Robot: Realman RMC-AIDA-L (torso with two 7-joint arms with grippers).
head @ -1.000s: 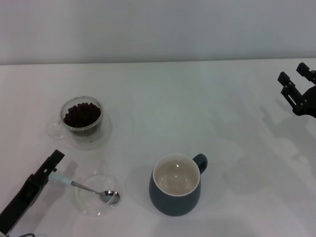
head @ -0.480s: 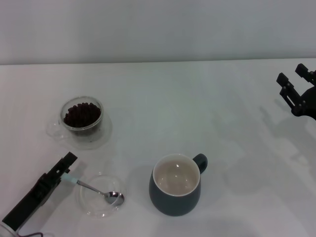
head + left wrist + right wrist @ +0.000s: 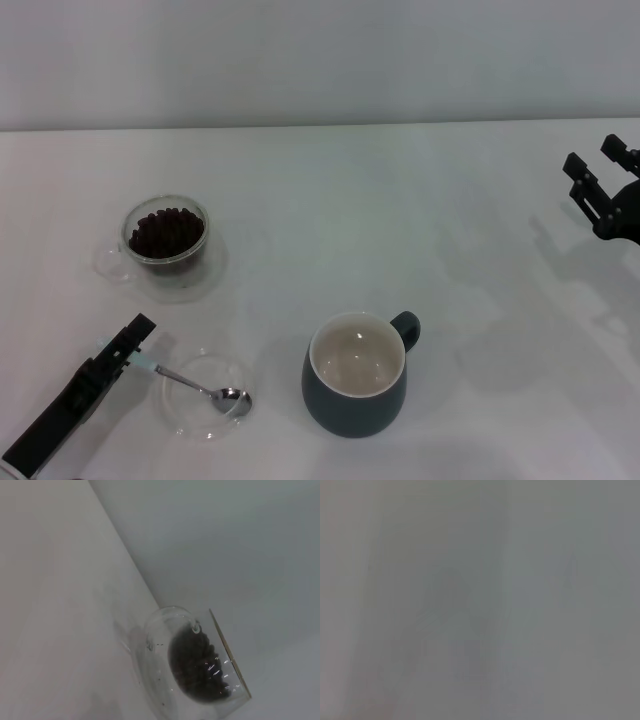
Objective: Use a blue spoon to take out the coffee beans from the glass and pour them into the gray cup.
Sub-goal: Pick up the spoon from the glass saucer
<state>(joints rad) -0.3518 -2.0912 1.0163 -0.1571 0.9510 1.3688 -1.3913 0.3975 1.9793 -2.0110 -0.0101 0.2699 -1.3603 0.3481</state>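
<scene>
The blue spoon (image 3: 200,386) lies with its metal bowl in a shallow clear dish (image 3: 185,412) at the front left. Its pale handle end runs under my left gripper (image 3: 136,348), which appears shut on it. Behind them stands the glass (image 3: 166,240) with the dark coffee beans (image 3: 166,231) inside; the left wrist view shows the glass (image 3: 165,645) and the beans (image 3: 197,667) close up. The gray cup (image 3: 356,385), cream inside and with nothing in it, stands front centre with its handle pointing back right. My right gripper (image 3: 596,160) hangs open at the far right edge.
The white table (image 3: 330,200) carries only these things. The glass's handle points left. The right wrist view shows only a blank grey surface.
My left gripper has moved right and slightly toward the dish, and the spoon's bowl slid a little right with the dish. The right gripper barely shifted.
</scene>
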